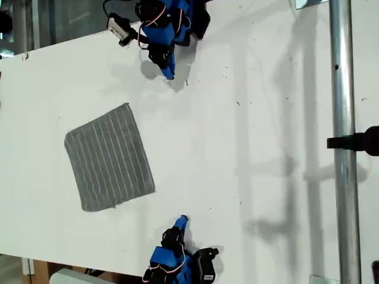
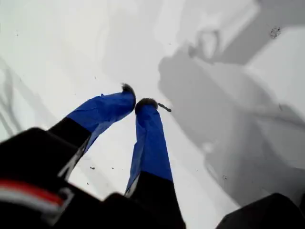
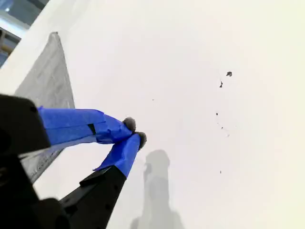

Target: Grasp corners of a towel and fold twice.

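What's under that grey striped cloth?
The towel lies flat on the white table, with bare tabletop all round it. Nothing bulges underneath, but the cloth hides whatever surface it covers.

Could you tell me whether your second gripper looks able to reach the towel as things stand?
Probably yes: my second gripper, jaws shut, hangs over bare table beside the towel, with nothing between them.

The towel lies flat and unfolded on the white table, toward the exterior view's left. It is grey, roughly square, with thin pale parallel stripes, and sits turned slightly askew to the table's edges. Its four slightly rounded corners all rest on the surface, none lifted.
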{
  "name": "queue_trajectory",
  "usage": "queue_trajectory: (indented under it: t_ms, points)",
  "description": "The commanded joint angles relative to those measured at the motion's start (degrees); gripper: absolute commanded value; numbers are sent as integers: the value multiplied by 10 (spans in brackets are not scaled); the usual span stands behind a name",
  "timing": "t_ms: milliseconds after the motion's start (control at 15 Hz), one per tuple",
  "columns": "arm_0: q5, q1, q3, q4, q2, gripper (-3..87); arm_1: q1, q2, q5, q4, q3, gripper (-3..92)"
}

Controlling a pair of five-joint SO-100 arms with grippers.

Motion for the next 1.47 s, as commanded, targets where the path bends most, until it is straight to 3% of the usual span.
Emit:
queue_trajectory:
  t_ms: [0,533,800,1000,1267,1400]
  points:
    - [-58,-13,2,4,1,-15,-3,-2,-3,-7,-6,19]
    - [-30,6,2,4,1,-15,-27,0,-10,-6,-15,-2]
    - [-28,11,1,1,1,-15,71,-69,-163,-52,-98,-3]
    - [-24,11,-2,0,1,-15,137,-403,-283,-139,-287,-3]
    - [-39,26,-3,3,1,-15,246,-739,-460,-142,-571,-2]
    - [-42,32,-3,2,1,-15,279,-853,-519,-155,-679,66]
